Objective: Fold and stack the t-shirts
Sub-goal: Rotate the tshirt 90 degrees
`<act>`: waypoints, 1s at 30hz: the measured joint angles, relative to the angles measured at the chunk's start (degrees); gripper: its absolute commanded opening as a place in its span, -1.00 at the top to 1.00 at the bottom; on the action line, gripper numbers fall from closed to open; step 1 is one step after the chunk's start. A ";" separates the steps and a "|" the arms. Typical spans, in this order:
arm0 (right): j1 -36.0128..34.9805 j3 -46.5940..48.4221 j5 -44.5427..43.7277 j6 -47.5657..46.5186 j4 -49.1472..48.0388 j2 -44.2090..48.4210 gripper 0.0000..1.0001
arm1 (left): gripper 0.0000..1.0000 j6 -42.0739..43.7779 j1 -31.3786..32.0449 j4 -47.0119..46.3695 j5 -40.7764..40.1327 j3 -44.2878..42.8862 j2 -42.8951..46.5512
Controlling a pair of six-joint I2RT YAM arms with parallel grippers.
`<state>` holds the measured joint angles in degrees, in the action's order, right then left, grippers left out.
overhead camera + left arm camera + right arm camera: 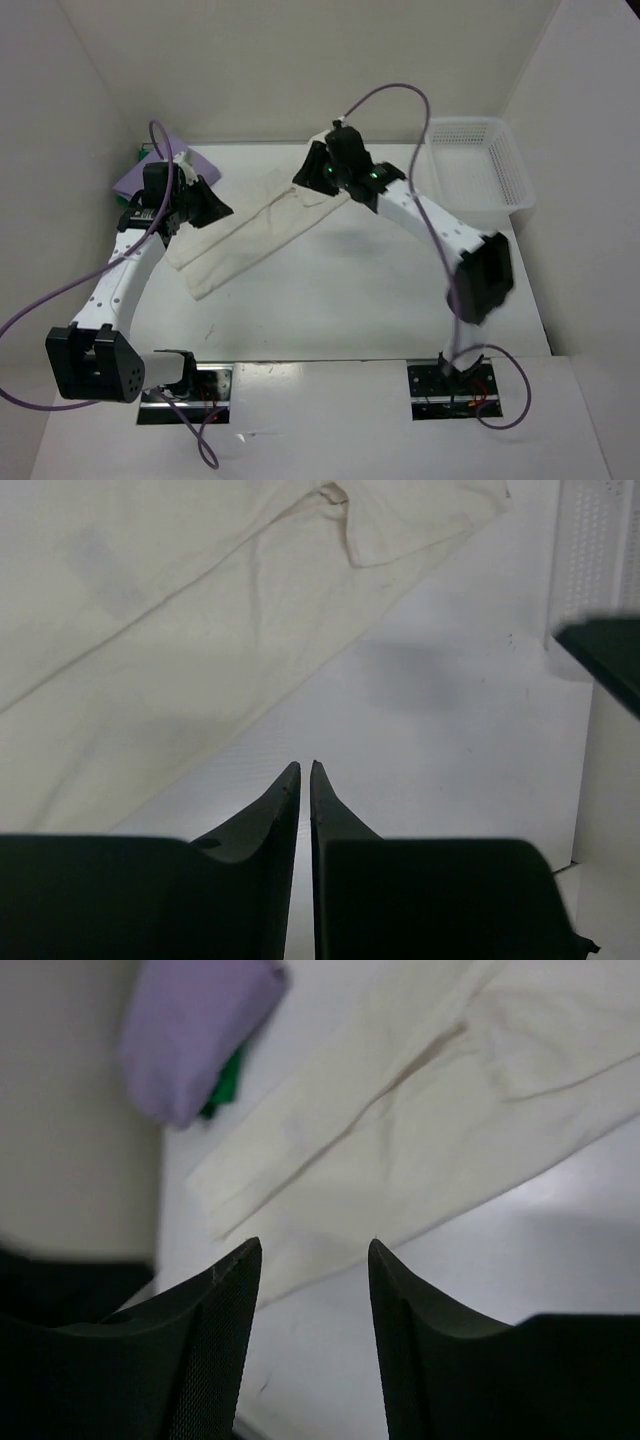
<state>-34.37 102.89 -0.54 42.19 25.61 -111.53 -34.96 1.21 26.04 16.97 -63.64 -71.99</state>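
The cream-white t-shirt point(255, 235) lies on the table as a long folded strip, running diagonally from near left to far middle. My left gripper point(215, 205) hovers over its left end, its jaws all but together with only a thin slit and nothing between them point(305, 765). My right gripper point(308, 175) is over the strip's far right end and stands open, empty, above the cloth point(315, 1245). The lavender-purple t-shirt point(140, 175) sits folded at the far left on top of the bright green t-shirt point(143, 154). Both also show in the right wrist view, purple point(195, 1030) over green point(230, 1080).
A white plastic lattice basket point(480, 165) stands at the back right of the table; its wall appears in the left wrist view point(590, 560). White walls enclose the table on the left, back and right. Purple cables loop off both arms.
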 measured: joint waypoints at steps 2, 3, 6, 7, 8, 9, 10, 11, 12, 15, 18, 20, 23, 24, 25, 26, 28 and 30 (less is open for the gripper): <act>-2.45 -11.78 1.11 1.60 -4.55 13.03 -0.06 | 0.72 0.00 0.00 -0.50 0.39 -0.15 -0.09; -4.48 -16.85 1.46 2.69 -7.34 17.88 -0.06 | 0.72 0.00 0.00 -0.61 0.50 -0.15 -0.11; -10.95 -23.15 1.64 6.58 -13.14 22.08 -0.06 | 0.72 0.04 0.00 -0.66 0.59 -0.11 -0.15; -13.40 -23.67 2.01 7.98 -15.30 20.13 -0.06 | 0.72 0.04 -0.02 -0.61 0.61 -0.11 -0.15; -15.69 -24.00 2.21 9.22 -17.25 17.84 -0.06 | 0.72 0.09 -0.02 -0.55 0.57 -0.11 -0.15; -17.75 -24.37 2.47 10.47 -19.15 14.27 -0.06 | 0.72 0.22 0.00 -0.37 0.42 -0.11 -0.15; -19.76 -25.03 2.49 11.74 -20.44 10.27 -0.06 | 0.72 0.28 0.00 -0.15 0.11 -0.13 -0.15; -21.22 -25.77 2.43 12.85 -20.59 6.69 -0.06 | 0.72 0.37 -0.02 0.15 -0.15 -0.15 -0.15; -22.38 -26.58 2.12 13.99 -20.50 3.50 -0.06 | 0.72 0.44 -0.02 0.55 -0.33 -0.15 -0.15; -23.50 -28.26 1.16 16.92 -19.67 -3.69 -0.06 | 0.70 0.50 -0.04 1.44 -0.81 -0.24 -0.15; -22.86 -27.45 0.13 19.54 -20.57 -5.77 -0.06 | 0.70 0.52 -0.04 2.10 -1.09 -0.09 0.31; -22.60 -26.03 -0.44 20.74 -21.42 -6.34 -0.06 | 0.70 0.52 -0.04 2.34 -1.44 0.74 1.53; -22.23 -23.56 -1.03 23.34 -23.47 -8.98 -0.08 | 0.67 0.52 -0.04 3.06 -1.75 1.97 3.23; -22.23 -22.82 -0.98 24.33 -23.98 -10.36 -0.08 | 0.67 0.52 -0.04 3.34 -1.92 2.12 3.58; -22.23 -22.12 -0.37 26.36 -25.27 -12.07 -0.08 | 0.64 0.52 -0.04 3.63 -2.14 2.14 3.80; -22.21 -20.79 0.04 27.30 -26.49 -13.29 -0.02 | 0.64 0.55 -0.04 3.82 -2.38 2.14 4.00; -22.23 -18.10 0.44 29.05 -27.67 -15.85 0.22 | 0.62 0.61 -0.13 4.02 -2.97 2.14 4.24; -22.23 -16.61 0.96 31.01 -28.59 -17.62 0.38 | 0.62 0.74 -0.37 4.09 -3.54 2.14 4.26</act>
<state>-56.60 86.28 0.43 73.21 -2.98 -129.14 -34.22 0.84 30.13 13.43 -61.49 -67.72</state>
